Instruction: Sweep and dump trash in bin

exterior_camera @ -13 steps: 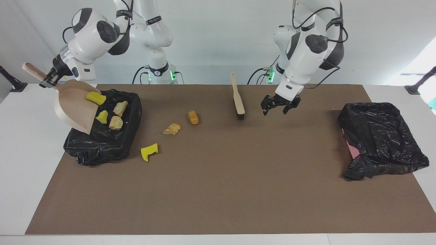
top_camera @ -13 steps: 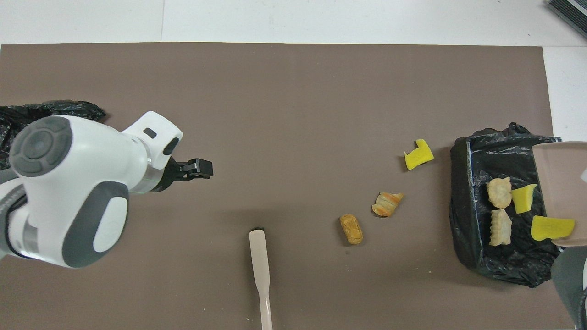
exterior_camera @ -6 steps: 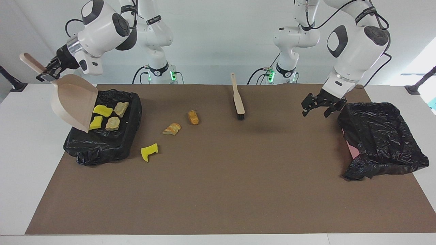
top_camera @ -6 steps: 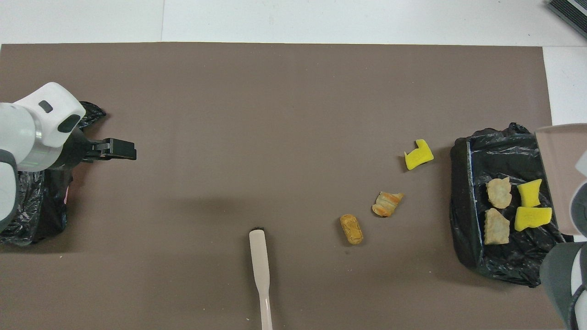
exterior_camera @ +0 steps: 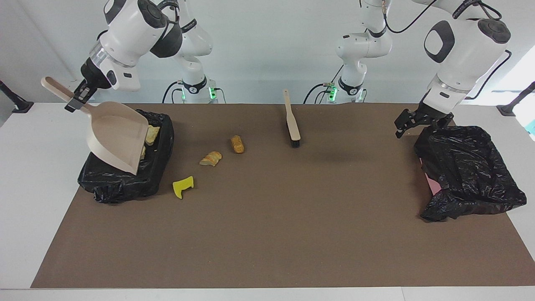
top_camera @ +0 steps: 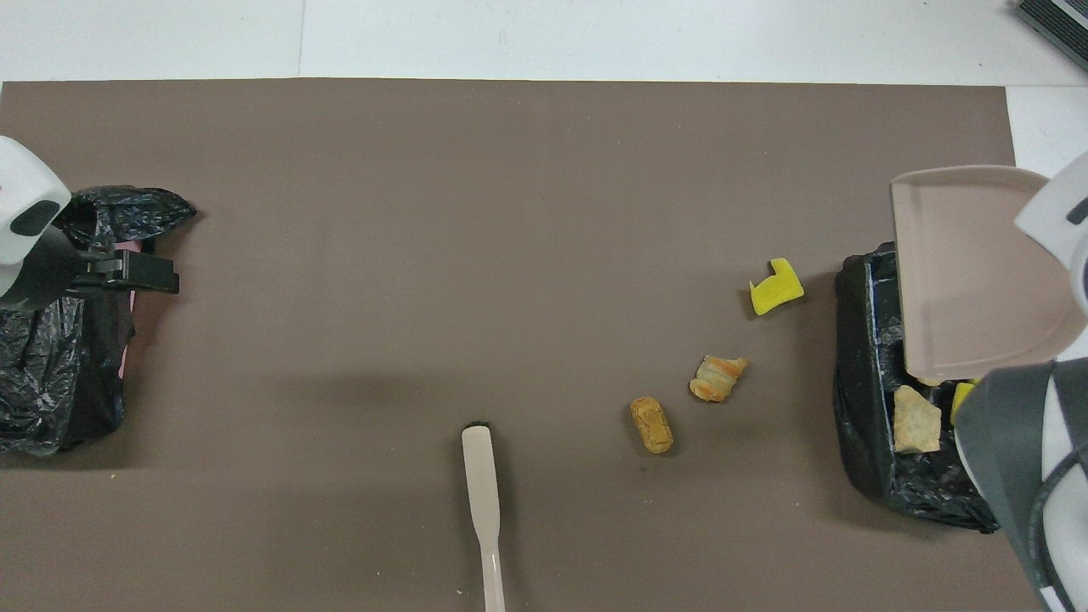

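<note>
Facing view: my right gripper (exterior_camera: 77,99) held the dustpan (exterior_camera: 115,142) by its handle, fingers clamped on it; the pan, tilted mouth-down over the bin (exterior_camera: 125,175) at my right arm's end of the table, had swung across the bin within the last second and now hid most of the trash (exterior_camera: 151,134) dumped there; I judged that load delivered. Three pieces remained on the mat: a yellow scrap (exterior_camera: 183,186) just beside the bin, a tan lump (exterior_camera: 211,159) and an orange lump (exterior_camera: 237,144) nearer the brush (exterior_camera: 291,119); the sweep was therefore unfinished. My left gripper (exterior_camera: 422,121) had drawn away from the brush to the edge of the second bin (exterior_camera: 468,171); its fingers stood wide apart, holding and touching nothing.

Overhead view: the dustpan (top_camera: 969,272) covered the bin (top_camera: 867,425); one tan piece and a yellow corner showed below its rim; the three loose pieces lay between bin and brush (top_camera: 483,501); my left gripper (top_camera: 136,274) hung open over the second bin (top_camera: 51,391).
</note>
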